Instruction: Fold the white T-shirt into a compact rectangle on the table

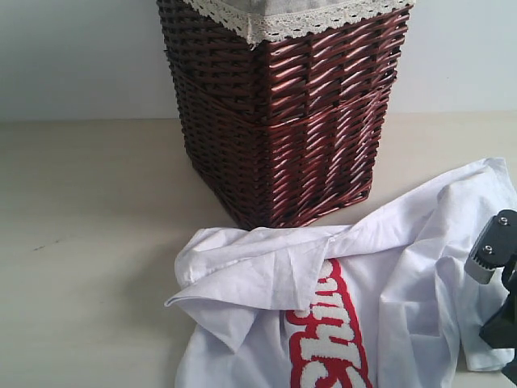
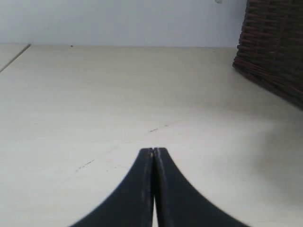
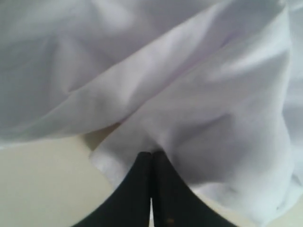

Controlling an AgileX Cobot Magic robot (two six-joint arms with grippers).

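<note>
White T-shirt (image 1: 258,279) runs off-frame; right claw (image 3: 151,154) closed at its edge, pinch unclear; left claw (image 2: 154,150) closed, empty.

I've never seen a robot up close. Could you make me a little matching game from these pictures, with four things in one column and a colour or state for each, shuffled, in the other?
Things
1. wicker basket
2. white T-shirt
3. left gripper
4. right gripper

States
A. shut, tips against white cloth
B. crumpled, with red-edged lettering
C. shut, over bare table
D. dark brown, with a lace-trimmed liner at the top

Right pairs: 1-D, 2-B, 3-C, 4-A
</note>
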